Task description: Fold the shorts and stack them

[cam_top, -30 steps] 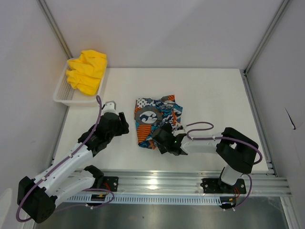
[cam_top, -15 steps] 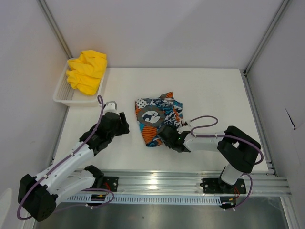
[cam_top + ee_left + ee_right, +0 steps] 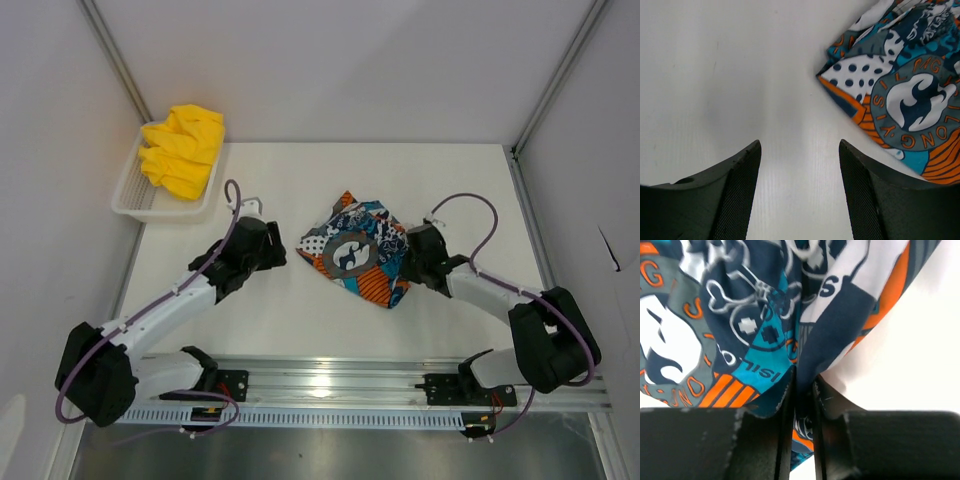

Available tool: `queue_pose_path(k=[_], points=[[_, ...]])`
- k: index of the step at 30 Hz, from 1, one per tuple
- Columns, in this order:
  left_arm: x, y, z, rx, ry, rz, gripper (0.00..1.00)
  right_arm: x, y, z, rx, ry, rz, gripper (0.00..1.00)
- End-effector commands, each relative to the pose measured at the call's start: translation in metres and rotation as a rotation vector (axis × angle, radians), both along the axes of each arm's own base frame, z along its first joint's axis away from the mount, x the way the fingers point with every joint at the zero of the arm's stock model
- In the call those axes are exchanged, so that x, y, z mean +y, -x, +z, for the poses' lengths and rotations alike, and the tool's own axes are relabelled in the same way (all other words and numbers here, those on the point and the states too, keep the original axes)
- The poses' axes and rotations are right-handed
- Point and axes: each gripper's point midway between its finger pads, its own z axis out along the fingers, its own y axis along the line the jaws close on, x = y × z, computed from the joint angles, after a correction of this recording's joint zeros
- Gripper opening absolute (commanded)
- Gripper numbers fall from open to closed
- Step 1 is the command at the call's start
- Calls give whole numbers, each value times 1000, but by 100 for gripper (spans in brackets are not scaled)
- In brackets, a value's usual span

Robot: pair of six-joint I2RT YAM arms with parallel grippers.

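Note:
The printed shorts (image 3: 355, 252) lie bunched at the table's middle, blue, orange, black and white. My right gripper (image 3: 412, 262) is shut on their right edge; in the right wrist view a fold of the printed cloth (image 3: 790, 340) is pinched between the jaws of that gripper (image 3: 802, 390). My left gripper (image 3: 277, 252) stands open just left of the printed shorts (image 3: 900, 80), and between the fingers of the left gripper (image 3: 800, 150) only bare table shows. The yellow shorts (image 3: 183, 148) sit crumpled in the white basket (image 3: 131, 196) at the back left.
The basket stands against the left wall at the table's back left corner. Metal frame posts (image 3: 555, 85) run up at the back corners, and a metal rail (image 3: 330, 385) runs along the near edge by the arm bases.
The right gripper has shut on the printed shorts and dragged them right and slightly back. The left gripper has moved right and back, staying open beside the cloth.

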Motion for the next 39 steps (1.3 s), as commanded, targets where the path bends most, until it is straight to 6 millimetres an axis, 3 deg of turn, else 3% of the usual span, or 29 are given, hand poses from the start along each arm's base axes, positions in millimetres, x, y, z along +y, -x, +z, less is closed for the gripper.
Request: queue_pose_path(k=[1,3,4,5,6,7,8,9,10,11,14,20,30,39], points=[[-30,-38,31,-91,92,-35,67,-13,-32,28,-52,111,297,20],[-45,-53,41,-99,129,-87,67,-26,-38,25,11,143,311,26],[-54,-64,36,-90,140,-107,67,-33,-53,27,23,152,306,39],[-62,-69,35,-88,157,-140,67,-38,-55,25,46,152,288,45],[-72,-72,32,-72,174,-195,67,-37,-59,26,45,119,279,59],[-81,-85,47,-99,191,-217,67,-40,-60,25,44,91,241,66],[-87,-90,29,-55,180,-234,67,-42,-66,30,10,83,216,74],[-92,-94,27,-54,178,-266,68,-45,-68,31,3,82,192,84],[-102,-101,37,-70,201,-305,68,-46,-69,32,-1,80,182,87],[-106,-106,26,-49,200,-316,70,-47,-71,32,-1,80,186,87],[-115,-115,28,-49,236,-369,77,-48,-72,31,-8,79,194,87],[-127,-131,3,11,231,-430,78,-49,-74,21,5,89,194,81],[-141,-134,-36,85,248,-492,77,-61,-81,-6,85,180,136,78],[-134,-152,-74,162,166,-408,72,-70,-84,-16,118,223,96,55]])
